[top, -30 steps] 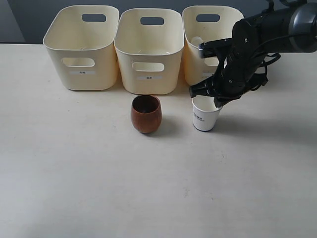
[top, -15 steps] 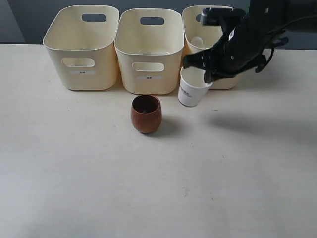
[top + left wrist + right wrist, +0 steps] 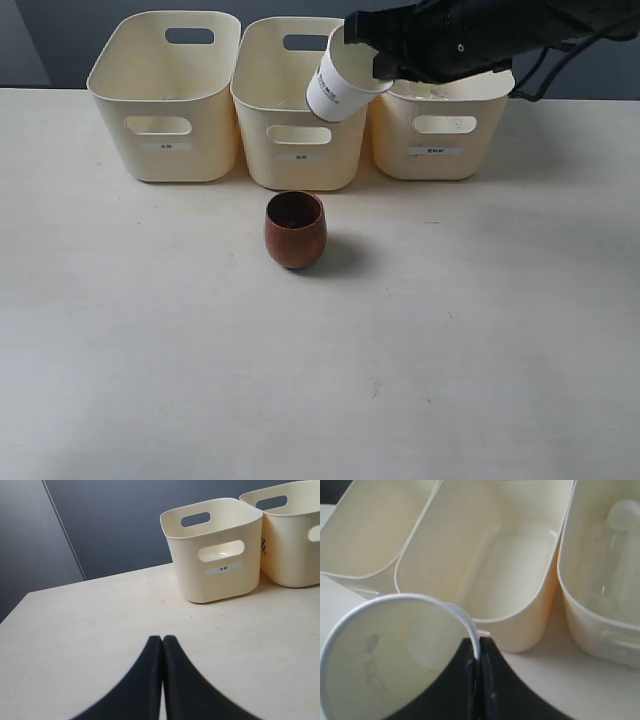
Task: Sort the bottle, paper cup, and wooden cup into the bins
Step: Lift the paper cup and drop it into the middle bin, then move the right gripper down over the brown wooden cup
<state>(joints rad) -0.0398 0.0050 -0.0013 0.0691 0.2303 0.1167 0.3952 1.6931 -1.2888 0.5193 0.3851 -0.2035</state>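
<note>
My right gripper (image 3: 382, 64) is shut on the rim of the white paper cup (image 3: 338, 86), holding it tilted in the air above the middle bin (image 3: 300, 172). In the right wrist view the cup (image 3: 385, 660) hangs with its rim pinched at the right gripper (image 3: 478, 645). The clear bottle (image 3: 615, 560) lies inside the right bin (image 3: 470, 150). On the table in front of the middle bin stands the reddish-brown wooden cup (image 3: 295, 230). The left bin (image 3: 120, 120) holds nothing I can see. My left gripper (image 3: 162, 639) is shut and empty over bare table.
The three bins stand in a row at the back of the cream table (image 3: 450, 330). In the left wrist view, the left bin (image 3: 200, 580) and part of the middle bin (image 3: 285, 565) stand ahead. A dark wall lies behind them.
The right gripper lifted the paper cup off the table in front of the right bin and carried it up and left to above the middle bin. The wooden cup stayed put.
</note>
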